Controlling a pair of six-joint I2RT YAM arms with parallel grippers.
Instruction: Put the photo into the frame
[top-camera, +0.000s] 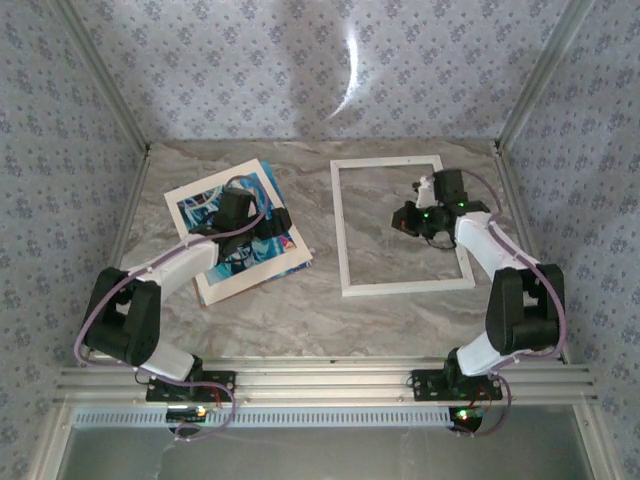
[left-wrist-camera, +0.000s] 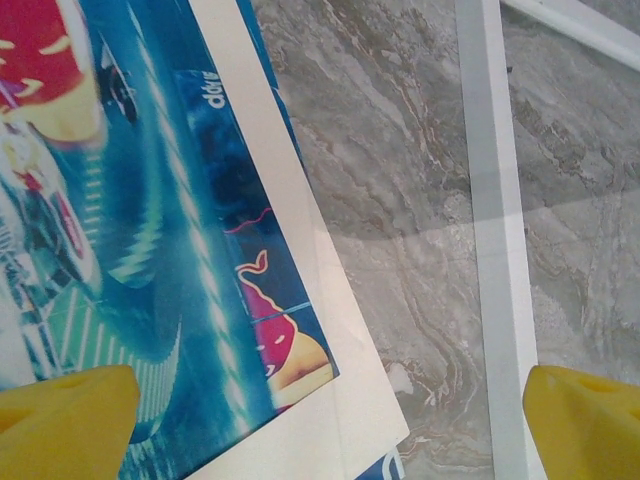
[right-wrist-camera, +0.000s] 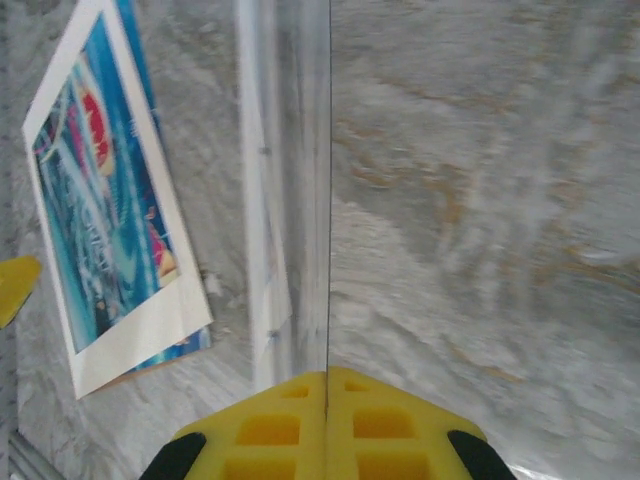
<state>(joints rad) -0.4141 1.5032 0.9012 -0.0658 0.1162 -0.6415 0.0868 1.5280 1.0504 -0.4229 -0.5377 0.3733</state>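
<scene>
While left fingers (left-wrist-camera: 65, 420) gape wide above the photo (left-wrist-camera: 150, 250), right fingers (right-wrist-camera: 325, 420) — over the frame (top-camera: 338, 230) — press together.

Blue photo (top-camera: 200, 208) left of white frame (top-camera: 340, 230)
</scene>
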